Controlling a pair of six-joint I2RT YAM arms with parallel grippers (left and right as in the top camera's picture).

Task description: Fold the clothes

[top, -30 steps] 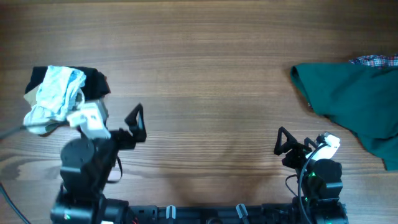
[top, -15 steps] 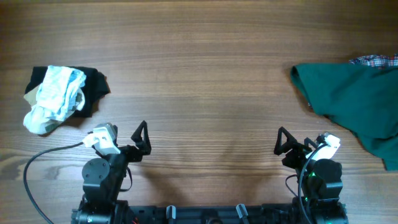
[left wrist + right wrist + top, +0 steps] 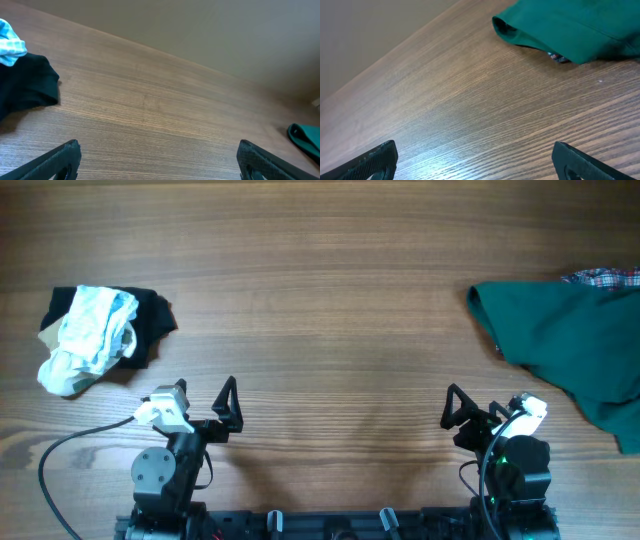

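Nearest me, both arms sit tucked at the near edge of the bench [image 3: 330, 300]. The left end effector [image 3: 159, 150] has its jaws spread wide with nothing between them. The right end effector [image 3: 475, 147] is the same, wide and empty. Out from the left one, the pale striped garment [image 3: 90, 335] lies ahead and off to its left. It is a crumpled bundle, longer near-to-far than across, resting partly on a black garment [image 3: 152, 320]. The left arm is clearly the nearer; the right is well apart from it. Ahead and right of the right end effector spreads the dark green garment [image 3: 565, 340], with a plaid scrap [image 3: 605, 277] at its far edge. I judge the striped piece to be the left arm's reach.
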